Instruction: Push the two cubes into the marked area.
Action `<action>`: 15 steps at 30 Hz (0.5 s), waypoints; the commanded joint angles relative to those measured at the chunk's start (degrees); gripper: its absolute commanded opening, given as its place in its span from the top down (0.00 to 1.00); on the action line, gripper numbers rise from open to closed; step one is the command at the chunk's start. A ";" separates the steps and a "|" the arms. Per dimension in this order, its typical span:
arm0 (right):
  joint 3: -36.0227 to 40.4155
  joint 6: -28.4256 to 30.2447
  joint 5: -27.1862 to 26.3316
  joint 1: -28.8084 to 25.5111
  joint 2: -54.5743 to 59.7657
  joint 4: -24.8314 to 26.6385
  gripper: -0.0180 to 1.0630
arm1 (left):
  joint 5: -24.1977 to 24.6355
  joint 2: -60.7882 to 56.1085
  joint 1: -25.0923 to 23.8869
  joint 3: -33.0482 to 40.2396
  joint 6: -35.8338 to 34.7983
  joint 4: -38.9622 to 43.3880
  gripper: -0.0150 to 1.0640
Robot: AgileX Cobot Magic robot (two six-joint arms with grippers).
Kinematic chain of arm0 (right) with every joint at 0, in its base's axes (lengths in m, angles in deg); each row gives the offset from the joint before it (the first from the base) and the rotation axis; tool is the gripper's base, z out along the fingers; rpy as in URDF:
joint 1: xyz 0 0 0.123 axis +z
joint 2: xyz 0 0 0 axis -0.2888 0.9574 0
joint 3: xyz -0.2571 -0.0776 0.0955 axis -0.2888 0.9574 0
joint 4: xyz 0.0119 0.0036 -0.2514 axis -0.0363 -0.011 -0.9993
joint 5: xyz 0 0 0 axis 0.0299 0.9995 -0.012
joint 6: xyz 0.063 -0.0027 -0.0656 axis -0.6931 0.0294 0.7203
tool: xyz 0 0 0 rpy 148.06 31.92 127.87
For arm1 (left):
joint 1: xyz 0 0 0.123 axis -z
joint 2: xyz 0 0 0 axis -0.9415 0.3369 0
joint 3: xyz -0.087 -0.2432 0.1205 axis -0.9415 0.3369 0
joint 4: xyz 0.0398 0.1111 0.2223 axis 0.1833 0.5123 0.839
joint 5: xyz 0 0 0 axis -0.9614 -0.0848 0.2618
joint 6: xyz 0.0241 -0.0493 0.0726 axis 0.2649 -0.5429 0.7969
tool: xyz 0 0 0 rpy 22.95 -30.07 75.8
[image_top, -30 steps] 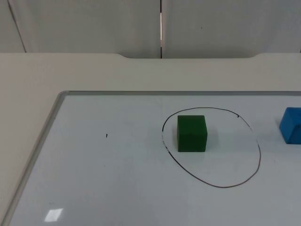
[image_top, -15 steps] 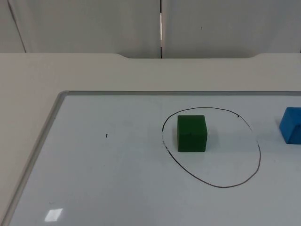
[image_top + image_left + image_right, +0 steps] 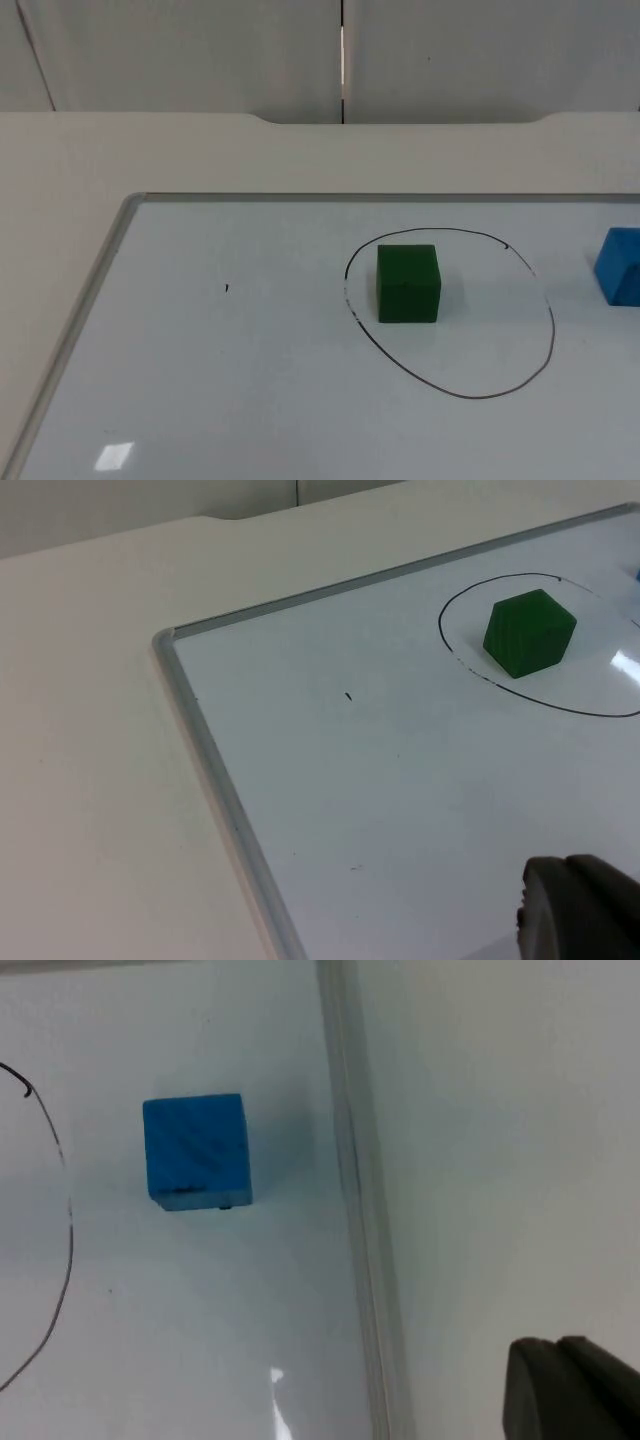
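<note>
One cube placed, one left out
The green cube (image 3: 408,284) is seen inside the ring (image 3: 549,340); the blue cube (image 3: 620,266), at right edge, probably light, rigid, slides if pushed on its outer face. Both grippers are shut.

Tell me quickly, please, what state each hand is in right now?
Left hand: shut; it holds nothing and is well away from the green cube.
Right hand: shut; it holds nothing and is clear of the blue cube.

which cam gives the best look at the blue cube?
Right wrist view: the whole blue cube shows, standing on the whiteboard outside the drawn outline. The top view cuts it off at the picture's edge. The left wrist view catches at most a blue sliver.
</note>
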 commanded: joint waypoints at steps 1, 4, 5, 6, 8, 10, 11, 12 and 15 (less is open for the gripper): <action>-0.70 -0.27 -3.48 -0.45 3.86 0.02 0.98 | 0.18 -0.23 -0.07 0.29 -0.34 0.38 0.99; -0.84 -0.27 -6.17 -0.45 6.77 0.02 0.98 | 0.18 -0.23 -0.07 0.29 -0.34 0.38 0.99; -0.84 -0.27 -8.17 -0.45 8.68 0.02 0.98 | 0.18 -0.23 -0.07 0.29 -0.34 0.38 0.99; -0.84 -0.27 -9.34 -0.45 9.96 0.02 0.98 | 0.18 -0.23 -0.07 0.29 -0.34 0.38 0.99; -0.84 -0.27 -11.31 -0.45 11.94 0.02 0.98 | 0.18 -0.23 -0.07 0.29 -0.34 0.38 0.99; -0.84 -0.27 -13.03 -0.45 14.36 0.02 0.98 | 0.18 -0.23 -0.07 0.29 -0.34 0.38 0.99; -0.84 -0.27 -14.59 -0.45 16.13 0.02 0.98 | 0.18 -0.23 -0.07 0.29 -0.34 0.38 0.99; -0.84 -0.27 -15.87 -0.45 17.20 0.02 0.98 | 0.18 -0.23 -0.07 0.29 -0.34 0.38 0.99; -0.84 -0.27 -19.54 -0.45 19.57 0.02 0.98 | 0.18 -0.23 -0.07 0.29 -0.34 0.38 0.99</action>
